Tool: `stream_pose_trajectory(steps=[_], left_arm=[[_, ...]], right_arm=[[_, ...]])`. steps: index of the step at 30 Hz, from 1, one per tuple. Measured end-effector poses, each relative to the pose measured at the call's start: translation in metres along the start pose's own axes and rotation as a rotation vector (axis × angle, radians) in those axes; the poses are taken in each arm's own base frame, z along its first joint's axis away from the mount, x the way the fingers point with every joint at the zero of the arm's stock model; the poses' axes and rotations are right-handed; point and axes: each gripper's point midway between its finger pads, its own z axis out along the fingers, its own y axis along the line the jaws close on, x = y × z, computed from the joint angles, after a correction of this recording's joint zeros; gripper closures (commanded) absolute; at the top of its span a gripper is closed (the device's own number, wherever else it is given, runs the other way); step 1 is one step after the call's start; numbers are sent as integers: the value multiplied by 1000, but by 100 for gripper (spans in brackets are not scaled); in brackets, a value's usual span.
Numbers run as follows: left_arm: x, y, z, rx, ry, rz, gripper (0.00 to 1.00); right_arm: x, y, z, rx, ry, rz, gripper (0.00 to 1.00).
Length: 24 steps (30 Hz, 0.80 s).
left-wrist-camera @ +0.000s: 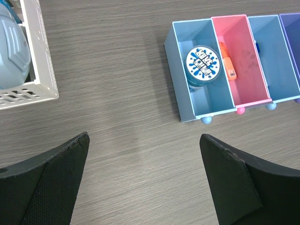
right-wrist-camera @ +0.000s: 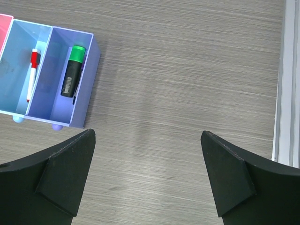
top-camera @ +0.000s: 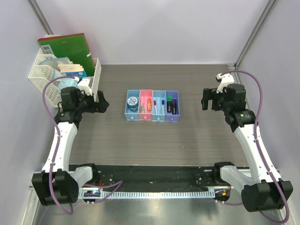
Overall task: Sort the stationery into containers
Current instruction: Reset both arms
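The row of four joined bins (top-camera: 152, 118) stands mid-table. The blue bin (left-wrist-camera: 174, 70) holds the round blue lidded jar (left-wrist-camera: 203, 65). The pink bin (left-wrist-camera: 251, 79) holds the orange highlighter (left-wrist-camera: 227, 63) and a pale green pen (top-camera: 141, 108). The light blue bin holds the red-capped marker (right-wrist-camera: 32, 75) and the blue-capped one (top-camera: 162, 104). The purple bin (right-wrist-camera: 89, 79) holds the green-black highlighter (right-wrist-camera: 72, 70) and a purple-black one (top-camera: 169, 104). My left gripper (top-camera: 101, 104) (left-wrist-camera: 144, 150) is open and empty, left of the bins. My right gripper (top-camera: 205, 100) (right-wrist-camera: 147, 140) is open and empty, right of them.
A white lattice basket (top-camera: 47, 75) with masks and a green folder (top-camera: 65, 47) stands at the back left, close behind my left gripper; it also shows in the left wrist view (left-wrist-camera: 40, 61). An aluminium rail (right-wrist-camera: 286, 79) runs along the table's right edge.
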Motion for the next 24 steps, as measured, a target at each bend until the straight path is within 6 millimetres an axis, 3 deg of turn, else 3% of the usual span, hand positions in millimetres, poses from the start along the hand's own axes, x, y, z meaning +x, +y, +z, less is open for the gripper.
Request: stream_pose_trajectory(steps=[24], left_arm=[[1, -4, 1, 26, 2, -2, 0]], right_arm=[[3, 4, 2, -24, 2, 3, 0]])
